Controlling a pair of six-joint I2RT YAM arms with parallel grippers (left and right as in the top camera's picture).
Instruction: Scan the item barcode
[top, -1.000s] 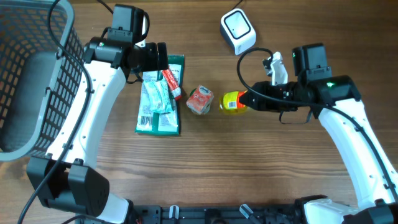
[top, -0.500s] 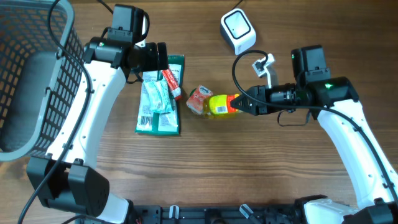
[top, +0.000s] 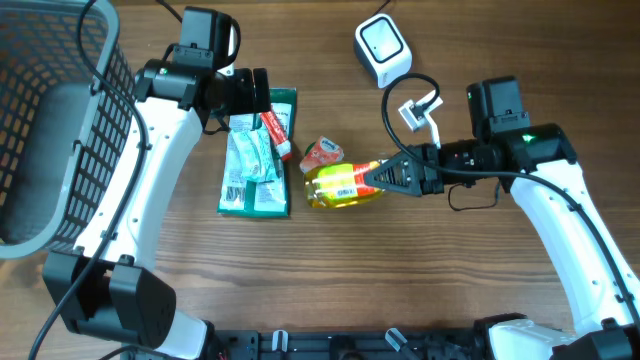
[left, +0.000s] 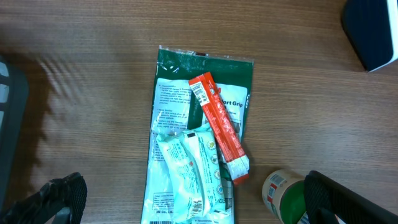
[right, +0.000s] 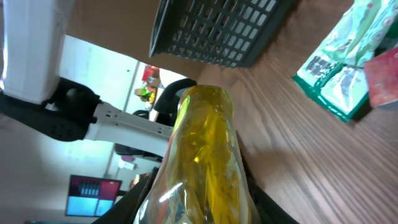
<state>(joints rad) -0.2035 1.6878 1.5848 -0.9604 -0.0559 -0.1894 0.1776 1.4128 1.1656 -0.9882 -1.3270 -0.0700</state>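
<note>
While the right gripper (top: 382, 178) pinched the yellow bottle (top: 335, 186) by one end, the bottle was held out over the table near the small red carton (top: 322, 152). Its long axis lay across the table, pointing away from the fingers toward the left arm. The white scanner (top: 383, 50) stood well apart at the far edge, nearer to the right arm, so I judge the bottle had to swing that way. The left gripper (top: 255, 95) was spread wide above the green packets (top: 255, 185), holding nothing.
</note>
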